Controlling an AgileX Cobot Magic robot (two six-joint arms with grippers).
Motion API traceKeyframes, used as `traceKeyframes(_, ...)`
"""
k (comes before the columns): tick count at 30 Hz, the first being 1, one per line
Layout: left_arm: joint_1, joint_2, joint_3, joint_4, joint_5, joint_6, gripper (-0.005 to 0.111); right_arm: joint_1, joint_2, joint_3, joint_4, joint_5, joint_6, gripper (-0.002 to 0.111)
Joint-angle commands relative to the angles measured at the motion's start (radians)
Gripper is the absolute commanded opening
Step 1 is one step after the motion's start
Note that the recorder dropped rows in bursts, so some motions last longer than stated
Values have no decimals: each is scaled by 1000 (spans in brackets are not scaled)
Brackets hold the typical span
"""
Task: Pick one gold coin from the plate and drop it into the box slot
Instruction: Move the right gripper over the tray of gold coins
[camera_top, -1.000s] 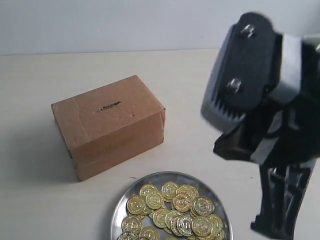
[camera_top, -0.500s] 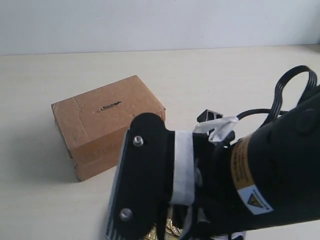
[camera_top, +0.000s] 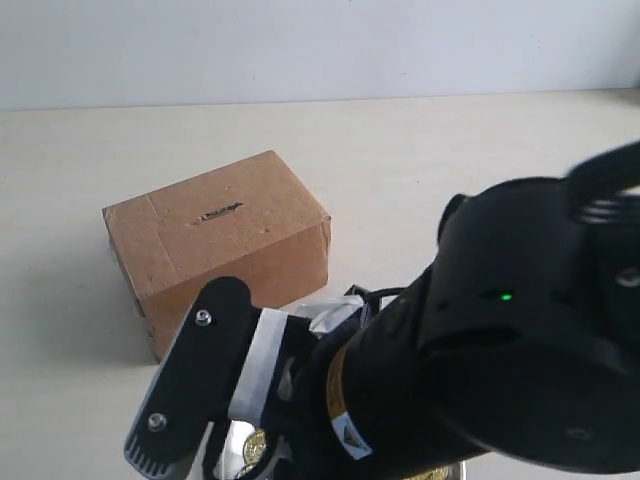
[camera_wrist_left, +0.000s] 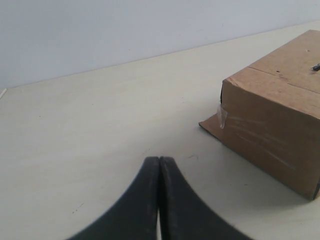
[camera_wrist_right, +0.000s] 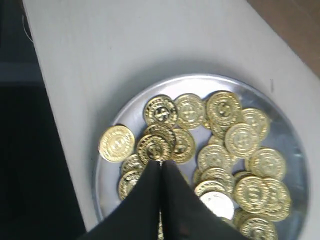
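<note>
Plate (camera_wrist_right: 289, 146) — right gripper (camera_wrist_right: 160, 164), closed, has swung down over its coins (camera_wrist_right: 116, 143).

On the counter (camera_top: 420, 150), the box (camera_top: 215, 250) stands left of centre in the exterior view, with the slot (camera_top: 220, 212) on its top face. The plate (camera_wrist_right: 282, 132) lies in front of the box, nearer the camera, largely hidden beneath my right arm. The coins (camera_wrist_right: 220, 145) lie heaped in the plate, my right gripper (camera_wrist_right: 161, 164) above them. My left gripper (camera_wrist_left: 159, 161) sits over bare counter, the box nearby but apart.
</note>
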Motion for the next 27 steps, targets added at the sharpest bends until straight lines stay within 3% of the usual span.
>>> traceKeyframes(1,2,-5,2,2,-10,-4,0,1,48,-8,144,-62,37,0)
traceKeyframes(10,2,-5,2,2,-10,-4,0,-73,59,-6,185,-55,44,0)
traceKeyframes(17,2,-5,2,2,-10,-4,0,-137,59,-3,9,-57,35,0)
traceKeyframes(20,2,-5,2,2,-10,-4,0,-150,59,-3,14,-57,35,0)
traceKeyframes(27,2,-5,2,2,-10,-4,0,-202,81,0,173,2,280,0)
